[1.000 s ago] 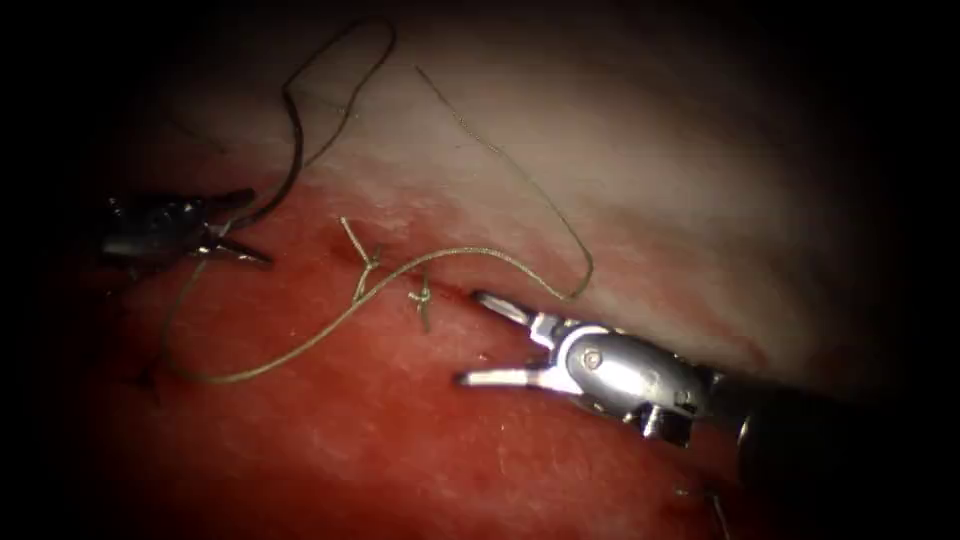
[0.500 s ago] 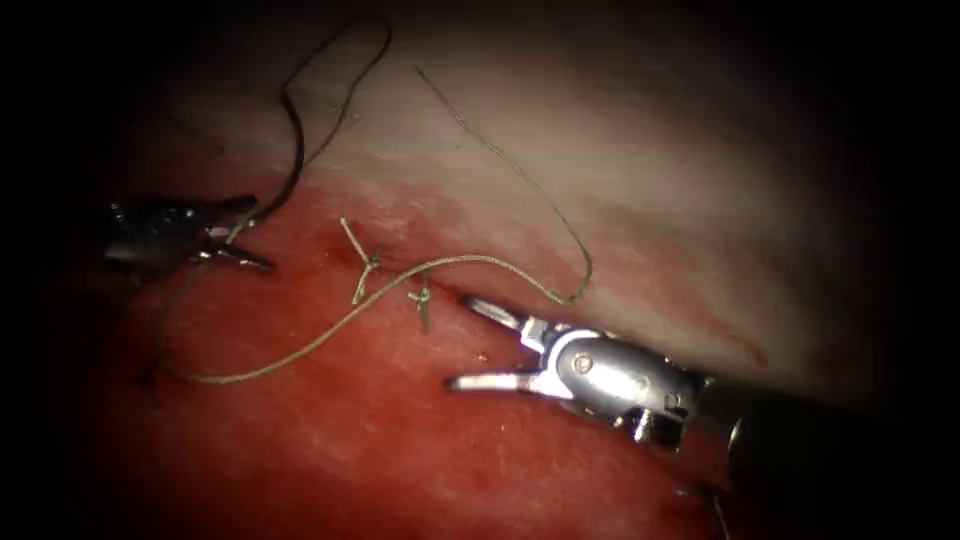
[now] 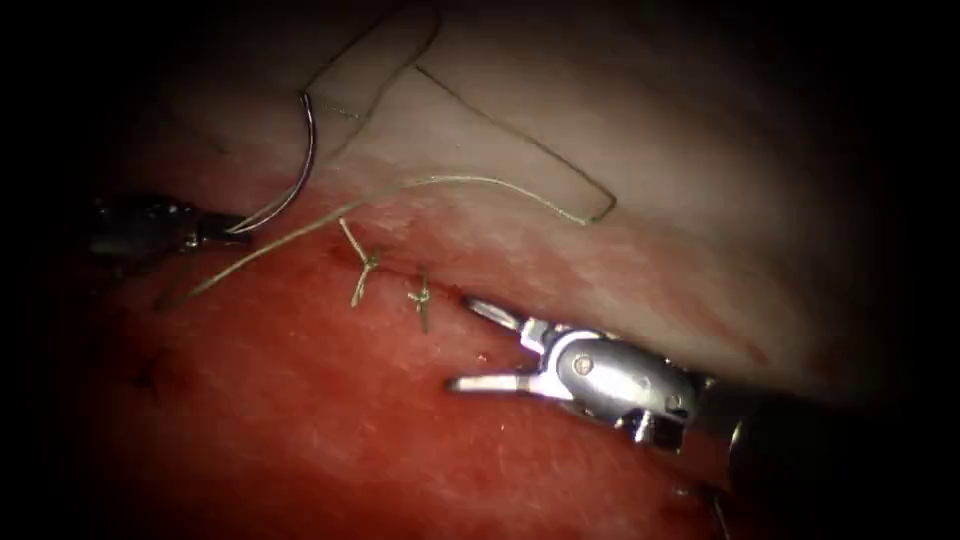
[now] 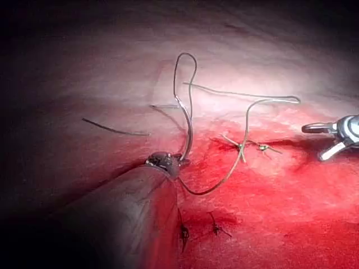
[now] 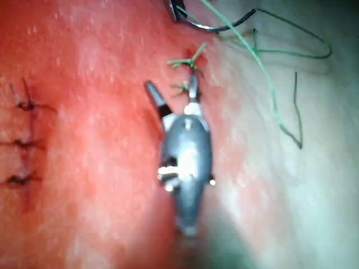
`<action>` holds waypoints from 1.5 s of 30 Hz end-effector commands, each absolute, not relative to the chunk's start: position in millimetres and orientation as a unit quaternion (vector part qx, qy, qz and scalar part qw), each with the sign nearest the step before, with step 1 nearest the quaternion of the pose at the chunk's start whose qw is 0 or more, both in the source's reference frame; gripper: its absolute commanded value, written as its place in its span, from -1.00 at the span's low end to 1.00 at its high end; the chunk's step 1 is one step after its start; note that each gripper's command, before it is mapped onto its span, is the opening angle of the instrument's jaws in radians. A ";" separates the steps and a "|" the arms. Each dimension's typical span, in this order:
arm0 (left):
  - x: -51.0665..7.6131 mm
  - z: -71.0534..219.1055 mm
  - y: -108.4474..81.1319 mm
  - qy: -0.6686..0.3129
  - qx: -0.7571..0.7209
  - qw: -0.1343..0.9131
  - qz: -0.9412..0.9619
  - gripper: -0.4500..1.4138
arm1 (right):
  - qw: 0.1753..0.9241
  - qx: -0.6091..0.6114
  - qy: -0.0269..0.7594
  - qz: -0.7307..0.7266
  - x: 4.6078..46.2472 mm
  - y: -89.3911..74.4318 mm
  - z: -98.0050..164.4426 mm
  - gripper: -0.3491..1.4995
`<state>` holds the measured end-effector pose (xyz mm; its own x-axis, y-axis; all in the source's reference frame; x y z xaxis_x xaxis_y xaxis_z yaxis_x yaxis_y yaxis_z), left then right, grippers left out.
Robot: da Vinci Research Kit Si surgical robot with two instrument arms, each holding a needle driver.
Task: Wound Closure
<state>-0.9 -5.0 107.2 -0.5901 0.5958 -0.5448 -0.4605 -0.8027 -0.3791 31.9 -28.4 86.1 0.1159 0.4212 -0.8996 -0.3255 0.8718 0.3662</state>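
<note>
My left tool [image 3: 232, 229] reaches in from the left, its jaws shut on the curved needle [image 3: 303, 165] near one end of its curve. The needle arcs up over the pale tissue [image 3: 650, 150], free of it. Thread [image 3: 470, 181] trails from the needle, loops far right, and runs back down to the left. My right tool [image 3: 462, 342] stands open with nothing held, just right of two tied knots [image 3: 365, 262] on the cut. The left wrist view shows the left tool [image 4: 166, 163], needle [image 4: 188, 120] and right tool [image 4: 324, 141]. The right wrist view shows my open right tool [image 5: 171, 84].
The lower tissue [image 3: 330, 430] is red. Cut thread ends stick out from the second knot [image 3: 422, 296]. Further tied stitches [image 5: 22, 143] sit in a row on the red tissue; two more [image 4: 199, 228] lie close to the left shaft.
The left jaws have shut on the needle and tipped its far end slightly right. The thread loop that lay on the red tissue has been pulled up and straighter. The right tool shifted slightly left.
</note>
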 end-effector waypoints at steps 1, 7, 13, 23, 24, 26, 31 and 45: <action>-1.6 107.4 -5.0 -0.091 -0.344 0.272 0.894 -1.00 | 0.741 0.049 0.613 0.268 32.6 -28.4 86.1 0.67; -3.3 104.8 -4.4 -0.025 -0.361 0.225 0.904 -1.00 | 0.720 0.066 0.590 0.360 31.0 -27.6 83.3 0.49; -6.2 102.2 -4.0 0.049 -0.369 0.223 0.901 -1.00 | 0.700 0.041 0.580 0.414 29.1 -25.8 78.7 0.32; -14.6 99.7 -6.1 0.130 -0.367 0.213 0.896 -1.00 | 0.671 0.015 0.532 0.517 27.0 -22.8 73.7 0.29; -15.1 99.5 -6.3 0.135 -0.368 0.213 0.895 -1.00 | 0.671 0.011 0.528 0.521 27.2 -22.6 73.9 0.27; -16.0 99.0 -6.7 0.147 -0.370 0.209 0.893 -1.00 | 0.672 0.001 0.519 0.529 27.9 -21.9 74.3 0.27; -17.1 98.1 -7.5 0.177 -0.372 0.201 0.889 -1.00 | 0.669 -0.019 0.503 0.546 30.2 -19.9 74.9 0.25; -18.1 97.6 -8.6 0.238 -0.373 0.149 0.884 -1.00 | 0.666 -0.027 0.497 0.556 35.2 -16.8 77.3 0.25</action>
